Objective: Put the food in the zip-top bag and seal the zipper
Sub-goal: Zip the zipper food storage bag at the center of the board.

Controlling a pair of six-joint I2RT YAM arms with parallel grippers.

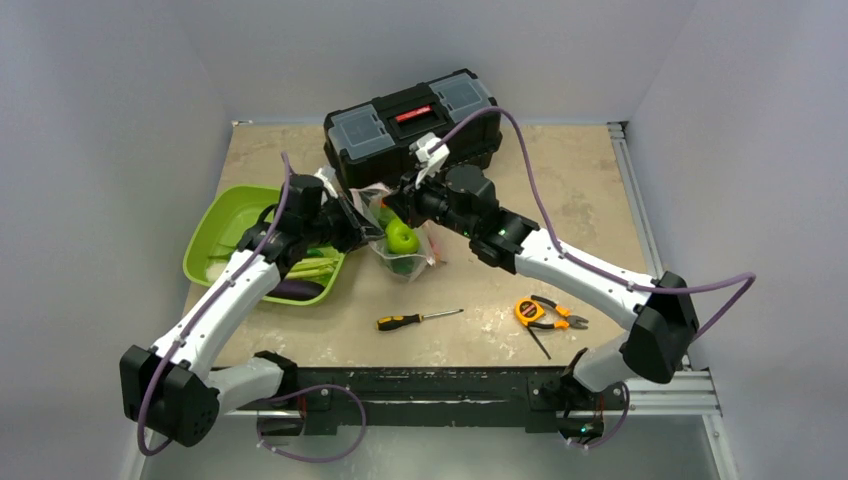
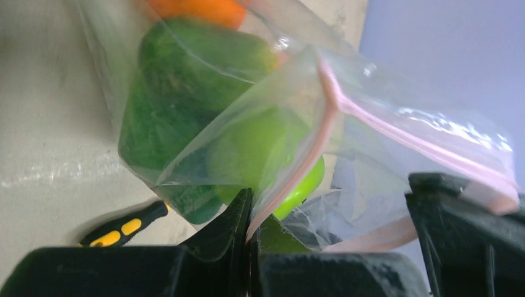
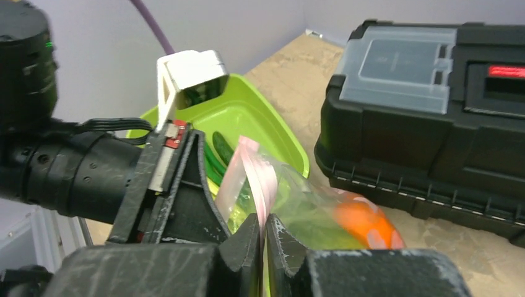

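Tabletop [image 1: 560, 190]: beige, mottled, scuffed.
Far centre: black toolbox [image 1: 412, 125], lid shut.
Left: lime-green tray [image 1: 225, 225], just beside the toolbox's left front corner.
Middle: clear zip-top bag [image 1: 405, 250], lower end apparently resting on the tabletop.
Near centre: screwdriver [image 1: 417, 319], black-and-yellow handle, lying flat.
Near right: orange-handled pliers [image 1: 545, 313], flat, apart from the screwdriver.

Glossy clear plastic zip-top bag [image 2: 384, 142]; matt toolbox [image 3: 402, 142]

the zip-top bag [image 1: 418, 258], food [image 1: 402, 238] inside, sits between left pincer [image 1: 352, 214] and right pincer [image 1: 403, 198]; toolbox [image 1: 412, 125] behind them, tray [image 1: 225, 215] left of both.
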